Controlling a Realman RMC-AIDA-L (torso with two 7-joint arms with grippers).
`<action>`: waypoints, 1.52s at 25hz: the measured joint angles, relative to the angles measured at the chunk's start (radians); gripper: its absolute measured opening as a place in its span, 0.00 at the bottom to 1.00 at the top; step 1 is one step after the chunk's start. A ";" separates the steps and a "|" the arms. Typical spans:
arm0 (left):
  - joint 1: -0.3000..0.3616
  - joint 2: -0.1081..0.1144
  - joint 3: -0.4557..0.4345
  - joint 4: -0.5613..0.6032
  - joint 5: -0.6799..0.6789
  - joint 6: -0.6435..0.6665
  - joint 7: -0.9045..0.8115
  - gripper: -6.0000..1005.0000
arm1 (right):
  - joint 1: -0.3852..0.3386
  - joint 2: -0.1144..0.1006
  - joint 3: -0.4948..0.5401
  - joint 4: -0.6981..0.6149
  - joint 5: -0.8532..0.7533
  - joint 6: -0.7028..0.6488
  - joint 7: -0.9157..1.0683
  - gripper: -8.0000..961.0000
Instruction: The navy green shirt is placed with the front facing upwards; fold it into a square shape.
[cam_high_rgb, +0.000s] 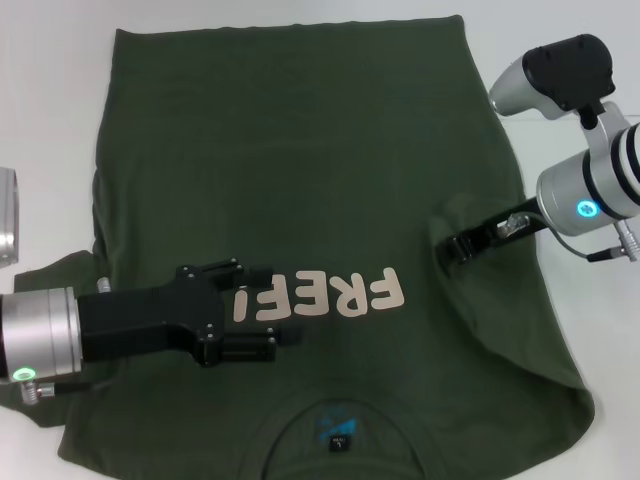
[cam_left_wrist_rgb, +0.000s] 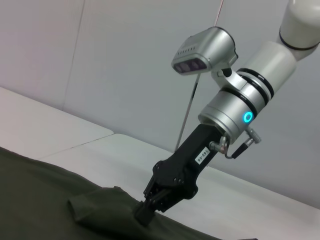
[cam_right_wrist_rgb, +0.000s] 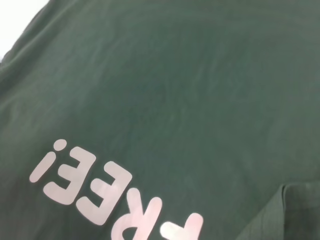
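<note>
Left gripper (cam_high_rgb: 268, 310): fingers spread, over the "FREE" lettering (cam_high_rgb: 322, 296)
Right gripper (cam_high_rgb: 455, 247): apparently pinching the dark green shirt (cam_high_rgb: 300, 150) sleeve fold

My head camera looks steeply down on the shirt (cam_high_rgb: 300, 180); my left wrist camera faces my right gripper (cam_left_wrist_rgb: 145, 212); my right wrist camera sits close over the shared lettering (cam_right_wrist_rgb: 100, 195).
</note>
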 joint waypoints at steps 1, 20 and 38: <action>0.000 0.000 0.000 0.000 0.000 0.000 0.000 0.90 | 0.000 0.000 0.000 0.008 0.005 0.005 -0.003 0.03; 0.004 0.000 -0.014 0.000 0.000 -0.001 -0.008 0.90 | -0.159 -0.009 0.203 -0.170 0.275 -0.193 -0.371 0.46; 0.027 0.007 -0.041 0.083 0.012 -0.123 -0.280 0.90 | -0.423 -0.008 0.354 -0.021 0.556 -0.572 -1.221 0.96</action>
